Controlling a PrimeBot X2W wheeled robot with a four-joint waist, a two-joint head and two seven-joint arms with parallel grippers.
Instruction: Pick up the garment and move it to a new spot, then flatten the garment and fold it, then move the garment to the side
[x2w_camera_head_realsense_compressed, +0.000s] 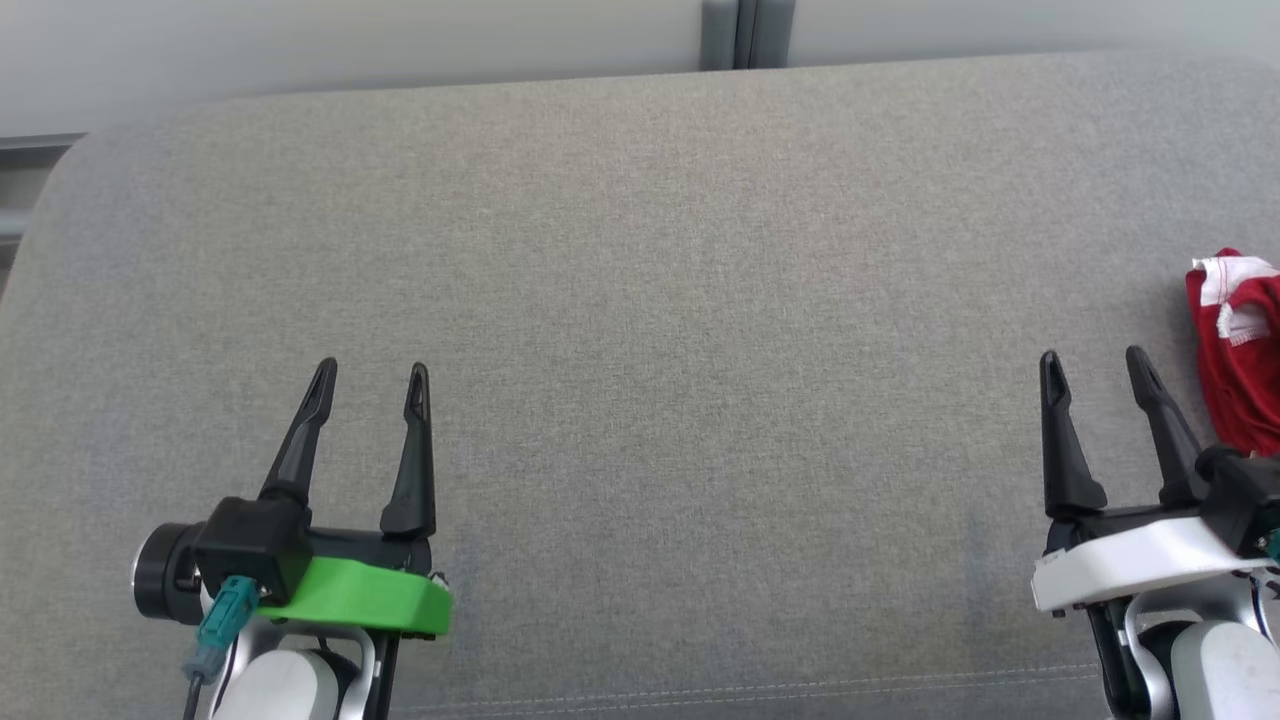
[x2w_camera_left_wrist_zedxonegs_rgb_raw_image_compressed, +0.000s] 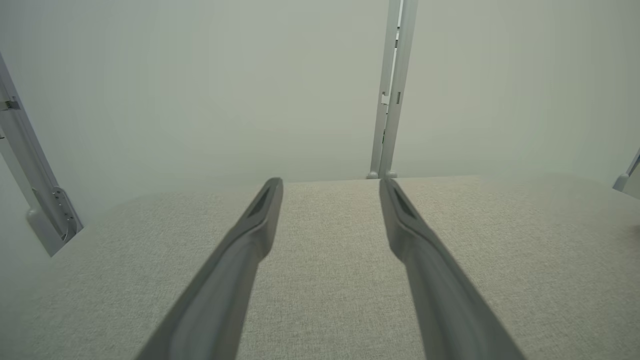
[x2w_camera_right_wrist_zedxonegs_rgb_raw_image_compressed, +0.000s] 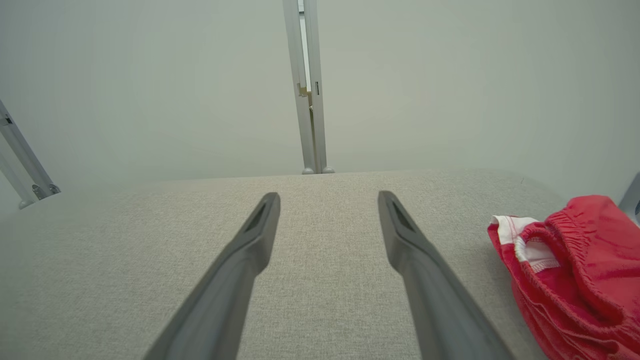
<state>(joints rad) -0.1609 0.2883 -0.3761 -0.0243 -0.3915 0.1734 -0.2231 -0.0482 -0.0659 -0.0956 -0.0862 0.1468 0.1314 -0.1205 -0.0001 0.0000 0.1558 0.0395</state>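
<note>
Two grippers are held well above the grey fabric surface (x2w_camera_head_realsense_compressed: 640, 300), and neither has hold of anything. Our left gripper (x2w_camera_head_realsense_compressed: 372, 368) has its jaws spread wide with bare cloth between the fingers, and our right gripper (x2w_camera_head_realsense_compressed: 1092, 355) is spread just as wide. The red garment (x2w_camera_head_realsense_compressed: 1240, 370) sits far out on our right, just beside the right gripper's outer finger and partly cut off by the head view's edge. From the right wrist we see it bunched in a heap, elastic waistband rumpled and a white inner seam turned out. It doesn't look flattened or folded, so we judge the pickup is not yet done. The wide jaws make sense, since a soft heap like that wants a roomy bite. The right arm is the obvious one to swing over, while the left waits well apart with the broad middle ground free, a sensible spot for spreading the cloth out. Behind the far edge stand pale wall panels (x2w_camera_head_realsense_compressed: 400, 40).
</note>
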